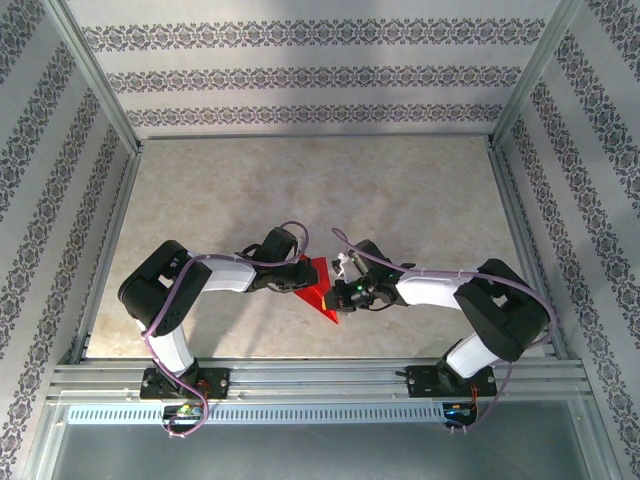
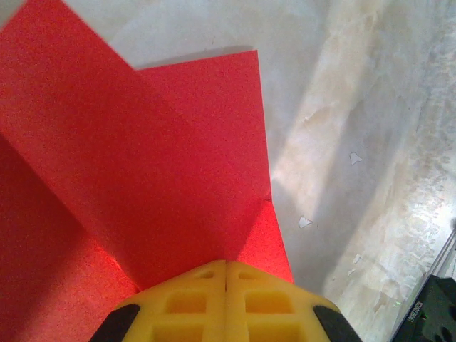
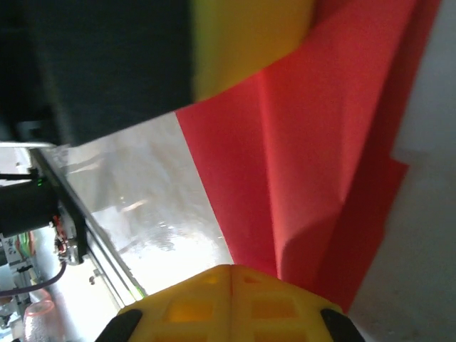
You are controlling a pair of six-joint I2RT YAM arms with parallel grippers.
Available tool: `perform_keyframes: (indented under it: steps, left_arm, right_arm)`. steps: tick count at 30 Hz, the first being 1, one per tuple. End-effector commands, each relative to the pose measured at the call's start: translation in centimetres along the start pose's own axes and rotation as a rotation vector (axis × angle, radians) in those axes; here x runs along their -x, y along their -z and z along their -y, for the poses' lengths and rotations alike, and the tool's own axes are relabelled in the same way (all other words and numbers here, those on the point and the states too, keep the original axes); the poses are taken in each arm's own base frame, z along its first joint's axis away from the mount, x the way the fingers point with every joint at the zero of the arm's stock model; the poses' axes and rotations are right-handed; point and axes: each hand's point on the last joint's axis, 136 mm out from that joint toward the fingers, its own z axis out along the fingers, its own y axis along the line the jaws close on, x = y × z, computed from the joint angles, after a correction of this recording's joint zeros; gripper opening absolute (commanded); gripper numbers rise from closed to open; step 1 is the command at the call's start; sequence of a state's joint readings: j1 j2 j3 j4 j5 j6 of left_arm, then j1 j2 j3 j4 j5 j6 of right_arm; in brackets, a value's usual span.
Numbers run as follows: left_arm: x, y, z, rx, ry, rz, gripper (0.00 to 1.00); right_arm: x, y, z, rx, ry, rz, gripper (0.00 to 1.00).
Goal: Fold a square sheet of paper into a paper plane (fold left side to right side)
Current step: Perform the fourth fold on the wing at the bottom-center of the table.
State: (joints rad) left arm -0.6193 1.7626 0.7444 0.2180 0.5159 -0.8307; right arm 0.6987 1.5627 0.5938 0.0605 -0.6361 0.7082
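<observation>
The square sheet of paper [image 1: 322, 292] is bright red and partly folded, held up between both grippers near the table's front middle. My left gripper [image 1: 298, 280] is at its middle and my right gripper [image 1: 343, 290] at its right. In the left wrist view the yellow fingers of the left gripper [image 2: 226, 265] are shut, and a crease of the sheet of paper [image 2: 142, 164] runs into their tips. In the right wrist view the right gripper [image 3: 231, 269] is shut on the paper [image 3: 320, 142]. The left gripper's yellow finger [image 3: 249, 43] grips the paper's middle.
The beige marbled table [image 1: 320, 190] stretches behind the arms. Patterned walls and metal posts enclose it on three sides. A metal rail [image 1: 320, 375] with the arm bases runs along the near edge, with cables and the rail [image 3: 43, 235] close to the right gripper.
</observation>
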Motion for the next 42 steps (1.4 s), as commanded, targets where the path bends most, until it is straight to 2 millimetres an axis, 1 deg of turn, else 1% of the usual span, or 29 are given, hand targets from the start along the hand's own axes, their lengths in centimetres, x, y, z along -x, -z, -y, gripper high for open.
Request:
perform_keyframes:
  steps: [1,7,19,30,38,42]
  left_arm:
    - [-1.7,-0.3,-3.5,0.130,0.045,-0.048,0.00]
    - [-1.7,-0.4,-3.5,0.129,0.045,-0.050,0.00]
    - [-1.8,-0.6,-3.7,0.135,0.046,-0.051,0.00]
    - [-1.8,-0.6,-4.2,0.156,0.042,-0.055,0.00]
    - [-1.7,-0.7,-4.1,0.157,0.044,-0.056,0.00]
    - [-1.7,-0.7,-4.2,0.158,0.046,-0.055,0.00]
  right_arm:
    - [0.5,-0.5,0.3,-0.022,0.022,0.018,0.00]
    - [-0.2,-0.8,1.3,-0.045,0.005,0.005,0.00]
    - [-1.7,-1.0,2.3,-0.038,-0.027,-0.030,0.00]
    - [-4.7,-0.3,3.6,-0.063,-0.047,-0.088,0.00]
    - [-6.8,0.4,3.5,-0.065,-0.029,-0.147,0.00]
    - [-7.5,1.0,3.7,-0.081,-0.026,-0.162,0.00]
